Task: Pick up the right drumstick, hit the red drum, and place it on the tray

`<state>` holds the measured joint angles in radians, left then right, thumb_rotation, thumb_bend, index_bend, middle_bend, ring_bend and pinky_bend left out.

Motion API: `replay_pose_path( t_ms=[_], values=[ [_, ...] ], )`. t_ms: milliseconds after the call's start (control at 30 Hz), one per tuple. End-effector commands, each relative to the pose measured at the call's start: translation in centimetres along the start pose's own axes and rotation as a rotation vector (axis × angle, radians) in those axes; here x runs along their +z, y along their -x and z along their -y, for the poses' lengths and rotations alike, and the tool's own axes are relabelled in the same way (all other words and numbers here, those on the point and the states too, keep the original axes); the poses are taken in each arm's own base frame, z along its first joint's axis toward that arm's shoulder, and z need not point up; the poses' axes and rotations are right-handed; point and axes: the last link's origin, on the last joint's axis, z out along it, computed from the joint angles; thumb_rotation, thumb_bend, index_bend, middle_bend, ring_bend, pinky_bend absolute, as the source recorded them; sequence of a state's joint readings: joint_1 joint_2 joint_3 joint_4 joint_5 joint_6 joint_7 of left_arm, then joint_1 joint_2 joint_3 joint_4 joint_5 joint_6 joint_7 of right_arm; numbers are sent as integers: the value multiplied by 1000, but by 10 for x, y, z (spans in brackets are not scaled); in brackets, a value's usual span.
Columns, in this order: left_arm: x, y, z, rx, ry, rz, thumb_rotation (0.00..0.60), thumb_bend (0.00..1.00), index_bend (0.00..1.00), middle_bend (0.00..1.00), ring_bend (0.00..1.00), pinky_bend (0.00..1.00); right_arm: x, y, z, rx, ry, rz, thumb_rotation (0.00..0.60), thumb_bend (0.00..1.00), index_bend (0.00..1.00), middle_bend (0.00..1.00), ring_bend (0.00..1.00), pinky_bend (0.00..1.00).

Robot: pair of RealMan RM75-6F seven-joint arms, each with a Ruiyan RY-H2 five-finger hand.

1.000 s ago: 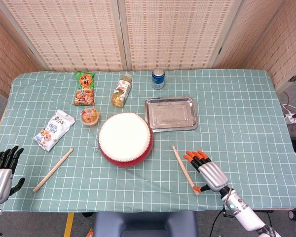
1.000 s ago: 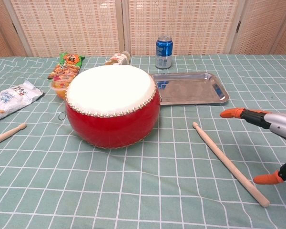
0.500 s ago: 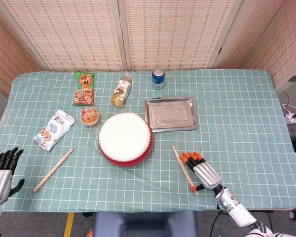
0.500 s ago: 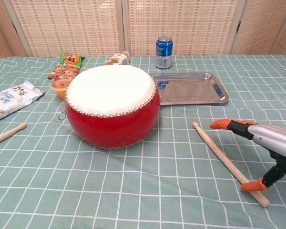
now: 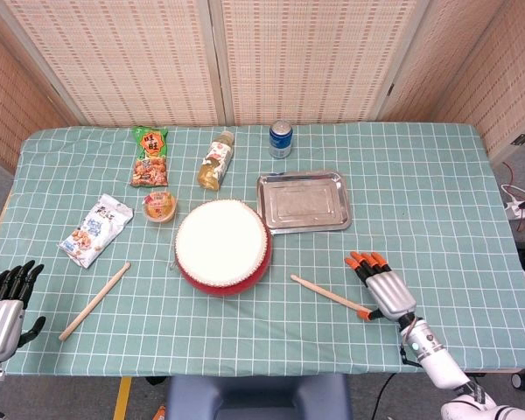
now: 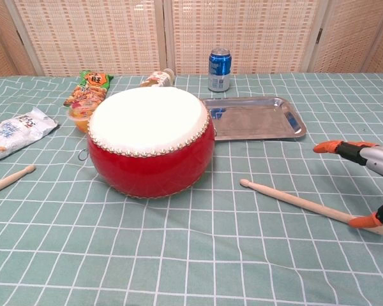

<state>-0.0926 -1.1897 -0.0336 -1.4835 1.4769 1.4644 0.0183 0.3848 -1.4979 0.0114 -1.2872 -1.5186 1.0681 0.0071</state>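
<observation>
The right drumstick (image 5: 330,295) (image 6: 306,204) lies flat on the green checked cloth, slanting from near the red drum (image 5: 222,246) (image 6: 150,141) out to the right. My right hand (image 5: 384,290) (image 6: 378,164) is at its far right end, fingers stretched out and apart. Its orange thumb tip touches the stick's end; nothing grips the stick. The steel tray (image 5: 303,200) (image 6: 255,118) sits behind the drum on the right. My left hand (image 5: 4,302) hovers over the table's left front corner, holding nothing.
A second drumstick (image 5: 94,301) (image 6: 9,179) lies at the front left. Behind the drum are a blue can (image 5: 281,140) (image 6: 219,61), a bottle (image 5: 215,161), a jelly cup (image 5: 160,206) and a snack packet; a white packet lies left of the drum.
The right drumstick has swung round: its near end slid to the right with my right hand's thumb, so it now lies more crosswise. The right hand moved right. The left hand kept still.
</observation>
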Motion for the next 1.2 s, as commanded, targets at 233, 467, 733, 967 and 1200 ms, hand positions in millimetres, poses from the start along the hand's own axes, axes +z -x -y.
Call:
replay_pose_path(
  t_ms=[233,467,733,967,1200],
  values=[
    [0,-1,1,4,-5,-2,600,246,0,0,0,34,15,-28,-26,-54,86,-41,600,81,3,0,0,5],
    [0,-2,0,4,1,-6,600,246,0,0,0,34,20,-36,1,102,13,-7,600,101,175,0,0,53],
    [-1,-1,2,0,-1,-4,600,248,0,0,0,34,50,-32,15,149,17,-35,600,212,405,58,7,99],
    [-2,3,6,-6,-9,6,600,249,0,0,0,34,74,-22,23,188,35,-4,600,251,460,75,15,101],
    [-1,3,8,-11,-9,5,600,248,0,0,0,34,84,-15,31,183,30,24,600,270,460,75,15,101]
  ],
)
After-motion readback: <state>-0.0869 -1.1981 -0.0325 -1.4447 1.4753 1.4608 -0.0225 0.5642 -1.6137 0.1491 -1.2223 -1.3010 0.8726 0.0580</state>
